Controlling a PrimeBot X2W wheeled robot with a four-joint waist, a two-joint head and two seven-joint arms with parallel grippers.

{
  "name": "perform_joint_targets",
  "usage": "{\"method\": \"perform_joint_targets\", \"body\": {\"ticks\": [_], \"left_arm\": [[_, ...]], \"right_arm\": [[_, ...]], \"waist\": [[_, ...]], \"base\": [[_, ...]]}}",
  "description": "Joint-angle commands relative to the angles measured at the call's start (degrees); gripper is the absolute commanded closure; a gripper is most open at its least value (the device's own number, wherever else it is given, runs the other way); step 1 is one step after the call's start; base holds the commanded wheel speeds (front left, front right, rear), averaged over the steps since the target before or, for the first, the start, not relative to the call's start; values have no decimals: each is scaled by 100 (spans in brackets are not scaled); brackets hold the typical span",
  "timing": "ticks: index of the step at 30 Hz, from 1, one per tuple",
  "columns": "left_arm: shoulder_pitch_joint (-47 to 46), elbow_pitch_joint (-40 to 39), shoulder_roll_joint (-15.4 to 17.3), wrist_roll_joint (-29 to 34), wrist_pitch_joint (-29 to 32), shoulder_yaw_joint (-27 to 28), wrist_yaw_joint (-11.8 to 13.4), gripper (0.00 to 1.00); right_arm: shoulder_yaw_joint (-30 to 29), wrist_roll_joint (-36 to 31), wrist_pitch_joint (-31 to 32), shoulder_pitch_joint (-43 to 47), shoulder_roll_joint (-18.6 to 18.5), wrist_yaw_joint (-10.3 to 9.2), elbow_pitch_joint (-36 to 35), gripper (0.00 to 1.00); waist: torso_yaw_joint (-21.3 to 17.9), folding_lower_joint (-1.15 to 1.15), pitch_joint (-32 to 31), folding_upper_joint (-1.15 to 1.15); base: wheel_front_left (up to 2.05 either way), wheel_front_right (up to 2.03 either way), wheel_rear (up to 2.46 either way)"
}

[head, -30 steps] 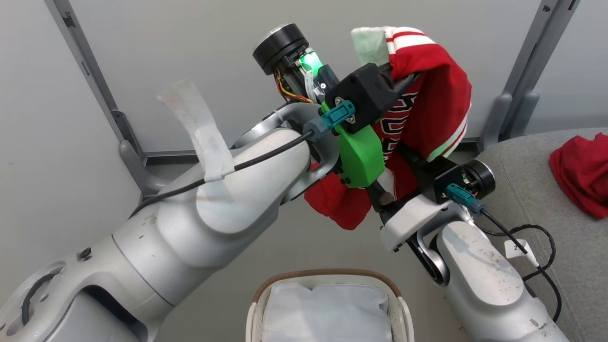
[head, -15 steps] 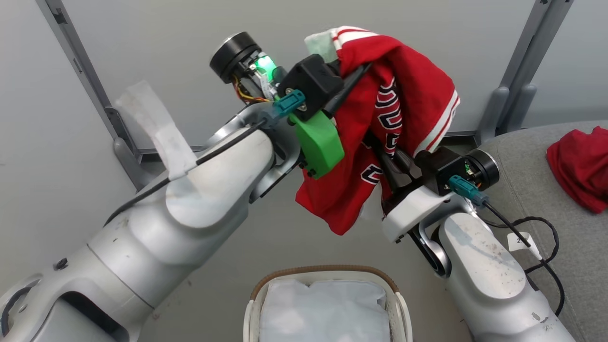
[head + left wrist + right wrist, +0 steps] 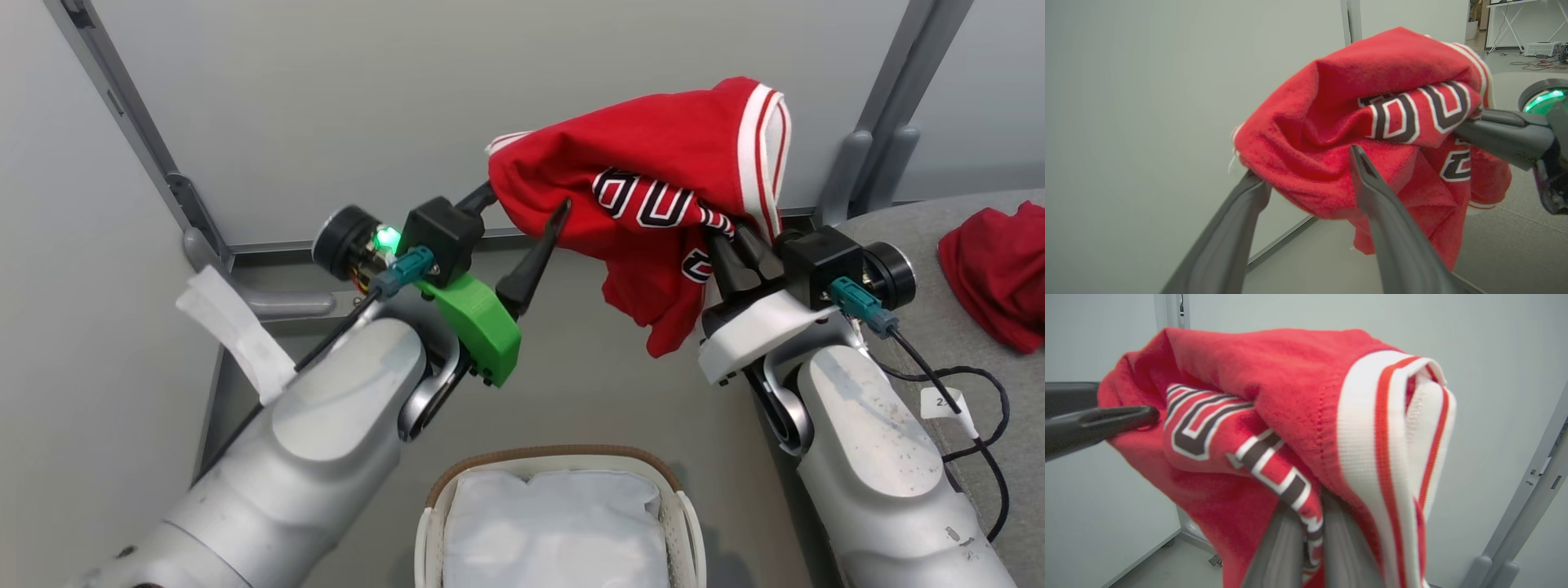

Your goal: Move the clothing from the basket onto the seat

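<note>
Progress: one red garment (image 3: 996,269) lies on the seat (image 3: 1024,400) at 3 o'clock. The basket (image 3: 555,449) at 6 o'clock shows just the white liner (image 3: 555,531).

Red jersey (image 3: 653,163) is aloft at 1 o'clock, not over the seat.

Right end effector (image 3: 735,245) pinches its lettered trim. Left end effector (image 3: 526,202) is spread, one finger under the cloth.

Remaining, likely: carry toward 3 o'clock and release. Open air lies that way, with a grey post (image 3: 890,106) close behind.
</note>
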Motion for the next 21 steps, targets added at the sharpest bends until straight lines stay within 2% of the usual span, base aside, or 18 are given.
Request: {"method": "perform_joint_targets", "body": {"ticks": [1, 9, 21], "left_arm": [[233, 73, -59, -65, -54, 43, 21, 0], [1169, -37, -233, 87, -91, 578, 159, 0], [2405, -442, -479, 721, -89, 1529, 50, 0]], "right_arm": [[-99, -59, -11, -30, -23, -7, -24, 100], [-597, -294, -11, 65, -24, -6, -31, 100], [-1193, -537, -11, 304, -22, -6, -120, 100]], "waist": [[-5, 0, 14, 0], [-41, 0, 61, 0], [-109, 0, 160, 0]], "base": [[0, 0, 0], [0, 0, 0], [0, 0, 0]]}}
